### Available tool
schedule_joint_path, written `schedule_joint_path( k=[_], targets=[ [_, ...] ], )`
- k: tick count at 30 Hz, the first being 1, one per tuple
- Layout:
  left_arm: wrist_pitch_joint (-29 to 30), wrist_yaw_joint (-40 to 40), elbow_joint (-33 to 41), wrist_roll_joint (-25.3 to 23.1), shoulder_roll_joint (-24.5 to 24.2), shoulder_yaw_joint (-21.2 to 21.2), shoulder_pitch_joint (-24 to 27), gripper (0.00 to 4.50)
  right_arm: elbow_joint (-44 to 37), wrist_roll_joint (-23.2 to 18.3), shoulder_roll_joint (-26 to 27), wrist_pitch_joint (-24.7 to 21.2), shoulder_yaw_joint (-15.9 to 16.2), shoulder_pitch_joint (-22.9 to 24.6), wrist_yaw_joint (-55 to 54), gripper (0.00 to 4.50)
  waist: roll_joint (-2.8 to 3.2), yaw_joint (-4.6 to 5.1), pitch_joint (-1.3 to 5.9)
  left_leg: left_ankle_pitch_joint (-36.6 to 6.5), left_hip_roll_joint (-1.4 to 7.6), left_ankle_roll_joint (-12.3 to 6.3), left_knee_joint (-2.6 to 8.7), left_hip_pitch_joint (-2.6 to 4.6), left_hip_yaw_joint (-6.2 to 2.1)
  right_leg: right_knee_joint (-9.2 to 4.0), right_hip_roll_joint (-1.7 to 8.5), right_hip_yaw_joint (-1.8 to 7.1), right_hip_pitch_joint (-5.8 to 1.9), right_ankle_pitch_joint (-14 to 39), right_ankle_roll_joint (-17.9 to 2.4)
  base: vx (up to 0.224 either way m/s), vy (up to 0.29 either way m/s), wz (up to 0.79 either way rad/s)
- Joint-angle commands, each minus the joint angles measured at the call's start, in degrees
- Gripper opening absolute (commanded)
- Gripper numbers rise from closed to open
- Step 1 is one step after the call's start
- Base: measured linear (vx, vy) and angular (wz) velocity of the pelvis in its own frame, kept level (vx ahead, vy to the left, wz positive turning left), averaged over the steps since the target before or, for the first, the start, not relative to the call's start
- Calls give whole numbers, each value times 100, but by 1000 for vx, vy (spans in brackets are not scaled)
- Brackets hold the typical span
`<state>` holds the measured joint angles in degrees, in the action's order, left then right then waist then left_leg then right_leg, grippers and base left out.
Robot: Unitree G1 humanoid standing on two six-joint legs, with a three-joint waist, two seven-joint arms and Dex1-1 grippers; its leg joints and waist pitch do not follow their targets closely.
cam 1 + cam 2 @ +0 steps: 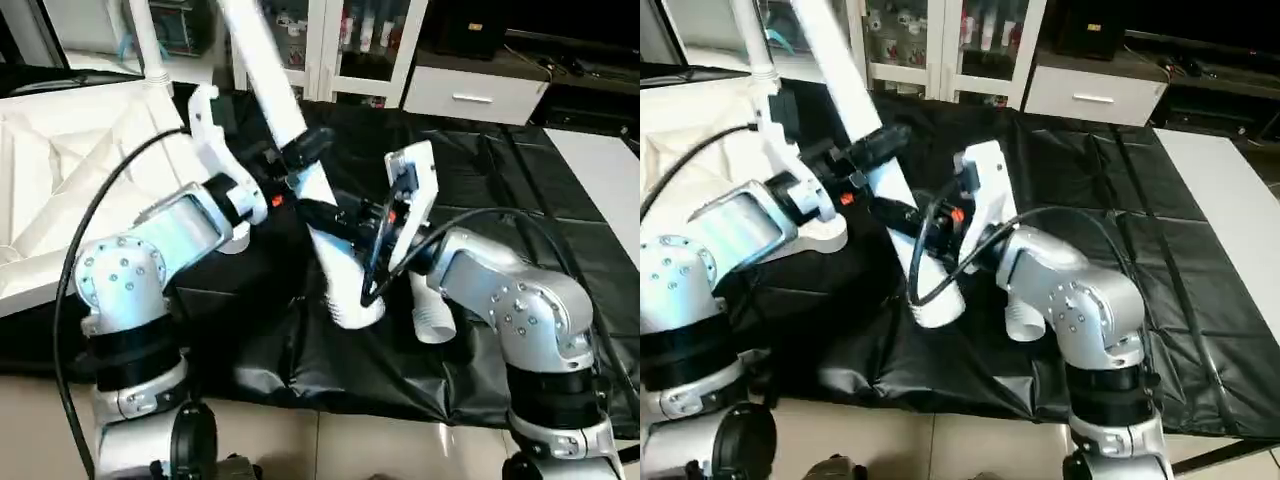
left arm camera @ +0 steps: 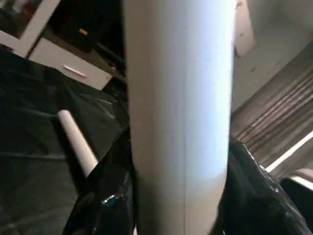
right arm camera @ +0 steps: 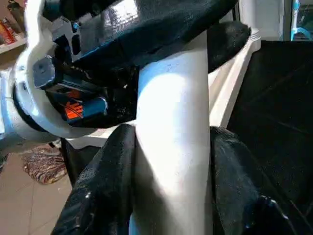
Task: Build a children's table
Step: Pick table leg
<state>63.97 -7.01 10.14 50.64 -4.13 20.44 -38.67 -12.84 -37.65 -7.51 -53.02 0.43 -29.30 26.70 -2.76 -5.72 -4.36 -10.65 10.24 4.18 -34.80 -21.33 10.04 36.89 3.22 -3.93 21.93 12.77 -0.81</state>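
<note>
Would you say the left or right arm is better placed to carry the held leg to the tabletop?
Probably the left: both grippers clamp the leg, but the left gripper sits nearer the tabletop, which lies on the robot's left.

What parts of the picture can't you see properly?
- Held leg: its top runs off the upper edge of both eye views.
- Tabletop: cut off by the left edge, and the left arm covers its near corner.
- Second leg on the black cover: only its open end shows beside the right arm.
- Left wrist view: the held leg blocks the middle.
</note>
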Motion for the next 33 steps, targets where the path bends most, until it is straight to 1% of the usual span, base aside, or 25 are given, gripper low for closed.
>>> schedule_joint_path(
  k=[1,2,3,4,5,6,7,8,9,10,11,12,14,16,17,19,20,23,26,29,33],
  targets=[
    [-90,-29,101,-71,-30,-73,-122,184,53,2,-91,42,-94,-134,29,266,66,5,449,-372,287,231,406,79,-127,-425,490,360,-288,83,-741,0,0,0],
    [-111,-41,97,-71,-37,-104,-134,182,86,13,-133,45,-97,-144,60,278,16,12,446,-377,289,220,407,77,-122,-426,489,360,-296,88,-740,0,0,0],
    [-111,-41,97,-71,-37,-104,-134,181,86,13,-133,45,-97,-144,60,292,37,3,447,-372,284,219,401,78,-119,-423,497,362,-294,123,-754,0,0,0],
    [-121,-97,79,-75,-73,-152,-158,181,124,55,-177,30,-94,-169,43,299,-11,2,444,-346,282,196,400,71,-114,-418,500,363,-300,172,-751,0,0,0],
    [-120,-184,73,-88,-144,-227,-171,181,152,61,-222,-7,-90,-198,59,299,78,-8,444,-337,286,216,394,81,-118,-416,505,367,-280,178,-750,0,0,0],
    [-102,-364,32,-88,-274,-360,-227,181,213,107,-421,-103,-33,-273,173,317,123,1,445,-367,282,238,394,86,-125,-427,491,362,-270,191,-736,0,0,0],
    [-101,-376,28,-87,-283,-368,-231,181,217,110,-437,-109,-28,-278,184,317,71,12,462,-419,279,257,392,97,-119,-423,466,356,-285,181,-708,0,0,0],
    [-98,-603,-18,-80,-411,-515,-301,181,288,147,-767,-265,89,-355,431,321,72,14,451,-407,282,257,394,98,-114,-423,465,363,-275,137,-712,0,0,0],
    [-108,-700,-35,-82,-458,-577,-328,180,316,151,-916,-336,146,-380,541,323,73,-6,460,-376,275,256,385,98,-120,-413,457,357,-295,80,-704,0,0,0],
    [-108,-700,-35,-82,-458,-577,-328,180,316,151,-916,-336,146,-380,541,323,60,-4,454,-348,270,244,384,84,-115,-410,463,363,-299,23,-721,0,0,0],
    [-95,-971,-94,-103,-577,-771,-415,179,402,134,-1324,-590,389,-470,910,323,89,-5,463,-302,264,226,372,81,-122,-398,463,359,-316,-59,-773,0,0,0],
    [-83,-1107,-99,-127,-643,-889,-442,179,436,88,-1476,-723,491,-514,1081,323,73,-7,464,-289,259,198,368,80,-119,-410,455,359,-323,-77,-774,0,0,0],
    [-87,-1280,-118,-161,-703,-1049,-497,179,497,45,-1658,-852,610,-582,1279,323,60,-5,458,-302,271,152,365,67,-107,-407,481,367,-319,-89,-890,0,0,0],
    [-105,-1356,-135,-174,-717,-1109,-531,179,537,6,-1726,-981,661,-625,1333,323,54,-1,466,-278,273,127,356,62,-110,-401,488,363,-336,-68,-1006,0,0,0],
    [-130,-1391,-148,-172,-737,-1150,-543,179,554,-5,-1771,-1025,697,-645,1371,323,9,-4,468,-224,278,106,355,55,-110,-385,500,362,-347,-85,-1063,0,0,0],
    [-165,-1499,-193,-180,-794,-1249,-575,179,603,8,-1867,-1065,810,-689,1470,323,27,5,472,-213,287,90,348,68,-107,-387,497,362,-334,-87,-1114,0,0,0],
    [-202,-1562,-229,-212,-834,-1318,-591,179,625,31,-1944,-1054,905,-710,1567,323,-19,5,471,-217,286,63,347,69,-104,-391,497,358,-340,-56,-1137,0,0,0],
    [-274,-1686,-274,-271,-904,-1412,-603,179,657,20,-2001,-1071,980,-736,1733,323,-6,5,460,-229,287,38,346,63,-97,-393,504,365,-334,9,-1153,0,0,0],
    [-281,-1764,-265,-281,-914,-1432,-603,179,668,40,-1966,-1066,1027,-724,1781,323,-11,8,463,-193,294,20,343,66,-95,-387,506,364,-327,15,-1182,0,0,0],
    [-257,-1851,-232,-247,-953,-1486,-584,179,694,85,-1918,-981,1118,-714,1812,323,-8,0,465,-204,291,29,341,65,-96,-384,509,362,-328,62,-1183,0,0,0],
    [-254,-1931,-196,-202,-1010,-1552,-547,179,719,93,-1883,-889,1135,-718,1861,323,6,-1,465,-252,293,58,347,66,-98,-386,508,358,-321,116,-1177,0,0,0]
  ],
)
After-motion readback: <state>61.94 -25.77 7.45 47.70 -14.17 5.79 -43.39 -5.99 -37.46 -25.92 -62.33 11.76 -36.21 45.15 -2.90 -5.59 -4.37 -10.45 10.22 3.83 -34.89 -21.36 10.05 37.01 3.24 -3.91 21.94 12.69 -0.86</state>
